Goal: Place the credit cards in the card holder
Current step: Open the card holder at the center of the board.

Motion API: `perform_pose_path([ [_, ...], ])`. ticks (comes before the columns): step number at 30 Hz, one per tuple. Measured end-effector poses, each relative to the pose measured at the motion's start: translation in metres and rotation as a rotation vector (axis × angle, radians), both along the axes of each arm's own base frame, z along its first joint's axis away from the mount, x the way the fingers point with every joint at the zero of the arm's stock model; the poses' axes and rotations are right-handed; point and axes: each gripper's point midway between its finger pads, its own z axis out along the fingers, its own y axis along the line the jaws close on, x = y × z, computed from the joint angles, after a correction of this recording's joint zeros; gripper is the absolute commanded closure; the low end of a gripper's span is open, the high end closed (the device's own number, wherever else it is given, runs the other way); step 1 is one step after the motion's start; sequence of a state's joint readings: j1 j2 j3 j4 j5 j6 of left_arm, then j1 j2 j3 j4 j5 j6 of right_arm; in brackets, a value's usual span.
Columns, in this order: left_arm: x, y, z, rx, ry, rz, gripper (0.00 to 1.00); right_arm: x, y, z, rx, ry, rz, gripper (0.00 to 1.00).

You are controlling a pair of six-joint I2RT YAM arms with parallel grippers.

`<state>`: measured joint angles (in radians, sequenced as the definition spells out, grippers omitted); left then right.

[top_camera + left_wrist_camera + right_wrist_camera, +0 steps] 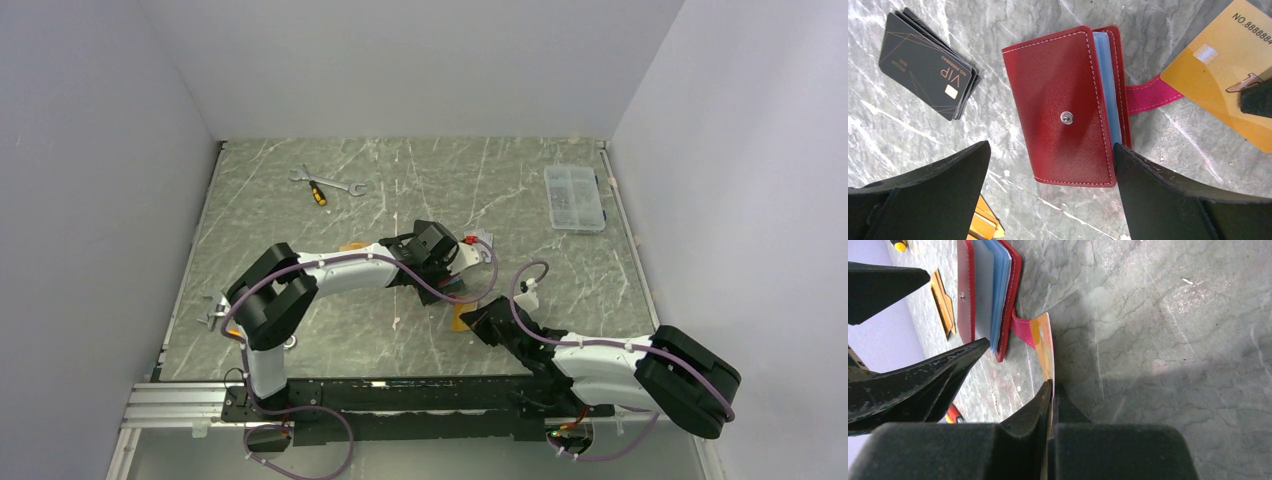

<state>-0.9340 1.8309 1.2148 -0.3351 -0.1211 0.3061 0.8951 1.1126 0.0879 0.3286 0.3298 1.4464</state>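
– Pinching one orange credit card (1045, 342) by its near end with the right fingers (1044, 402), clamped together on it, far end up against the card holder's pink snap tab (1153, 95).

– Lying where, that card holder (1063, 105)?

– Flat on the counter (1158, 35), red cover up and folded over, directly beneath the left fingers (943, 190). Spread wide, those, and gripping nothing. Showing blue-tinted clear sleeves (995, 285) along the open side, toward the held card.

– Looks like the insertion step, barely begun. Any cards inside yet?

– Cannot tell from here; seeing none in the sleeves. Also spotting black VIP cards (925, 65) fanned in a stack beside the holder, and more orange ones (983, 222) near the left fingers.

– Then probably best to bring the left fingers down first: pin the holder, or lift the cover to expose a sleeve mouth. Otherwise likely just shoving the whole holder across the marble.

– Agreed. Level the card with the chosen sleeve, lead with one corner, slide slowly. Keep clear of the tab, too, to avoid catching on it.

– And let go only once well seated, to guard against stiff plastic backing out again.
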Motion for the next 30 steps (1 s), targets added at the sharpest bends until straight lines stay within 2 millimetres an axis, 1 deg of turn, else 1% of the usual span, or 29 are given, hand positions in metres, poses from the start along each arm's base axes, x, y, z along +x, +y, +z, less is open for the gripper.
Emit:
perform_pose_path([
  [4,-0.003,0.000,-0.008,0.013,0.019,-0.007,0.01,0.000,0.000,0.000,0.003,0.000,-0.002,1.00],
  [9,-0.002,-0.001,-0.012,0.020,0.024,-0.008,0.01,0.000,0.000,0.000,0.005,0.001,-0.003,1.00],
  [22,0.012,0.003,-0.006,0.050,-0.050,0.010,0.01,0.000,0.001,-0.001,0.021,-0.001,-0.007,1.00],
  [26,0.020,0.002,-0.003,0.045,-0.066,0.016,0.01,0.000,0.002,-0.001,0.025,0.001,-0.008,1.00],
  [30,0.029,0.000,0.005,0.029,-0.081,0.026,0.01,0.000,0.002,-0.001,0.026,0.001,-0.008,1.00],
])
